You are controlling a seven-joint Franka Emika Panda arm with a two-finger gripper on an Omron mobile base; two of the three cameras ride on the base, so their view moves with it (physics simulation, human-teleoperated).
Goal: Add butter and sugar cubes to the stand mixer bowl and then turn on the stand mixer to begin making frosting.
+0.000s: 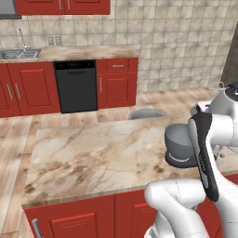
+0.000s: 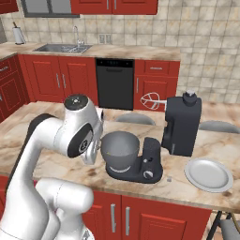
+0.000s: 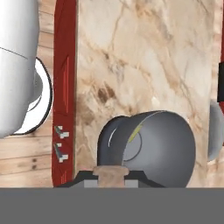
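1. Marble counter [image 2: 56, 161] – an island that carries the mixer [image 2: 182, 124] and its bowl [image 2: 120, 149]; red cabinets and a black dishwasher [image 2: 115, 83] stand along the far wall.
2. White arm [image 2: 70, 133] bends across the near edge of the counter. In the right base view it hides the hand beside the bowl, and in the left base view it cuts off the mixer.
3. Mixer head is tilted up and back, with the whisk [image 2: 151, 101] pointing out toward the bowl's side, above it.
4. Bowl sits on the mixer's round base, open on top. The hand view shows a thin yellowish streak on its inner wall that is hard to make out.
5. Plate [image 2: 208, 174] lies right of the mixer, apart from it; a speck on the counter between them is too small to tell.
6. Gripper [image 3: 110, 183] is nearly closed – its jaws pinch a tan cube [image 3: 110, 171], seen in the hand view just short of the bowl's rim.
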